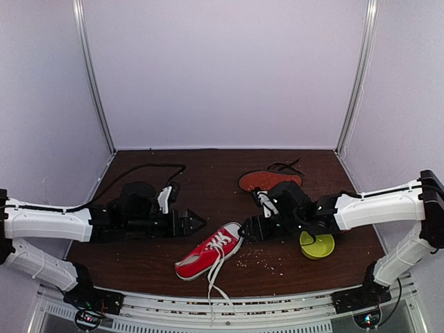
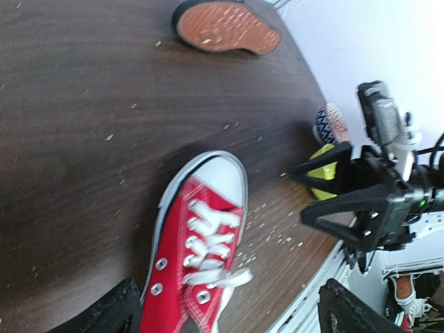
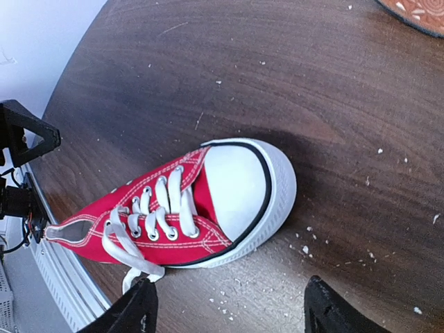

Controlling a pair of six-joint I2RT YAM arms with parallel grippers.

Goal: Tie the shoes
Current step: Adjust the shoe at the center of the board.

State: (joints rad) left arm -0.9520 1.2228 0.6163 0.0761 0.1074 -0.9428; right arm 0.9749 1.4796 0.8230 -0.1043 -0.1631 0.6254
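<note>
The red sneaker (image 1: 208, 252) lies on the table between both arms, toe toward the back right. Its white laces are loose and trail over the table's front edge (image 1: 214, 291). It also shows in the left wrist view (image 2: 198, 243) and the right wrist view (image 3: 187, 208). The black shoe (image 1: 269, 180) lies sole-up at the back, reddish-brown sole showing (image 2: 225, 26). My left gripper (image 1: 196, 222) is open and empty, just left of the sneaker. My right gripper (image 1: 241, 229) is open and empty by the toe cap (image 3: 229, 312).
A yellow round dish (image 1: 317, 245) sits under the right arm. Pale crumbs (image 1: 260, 258) are scattered on the wood right of the sneaker. A black cable (image 1: 142, 169) lies at the back left. White walls enclose the table on three sides.
</note>
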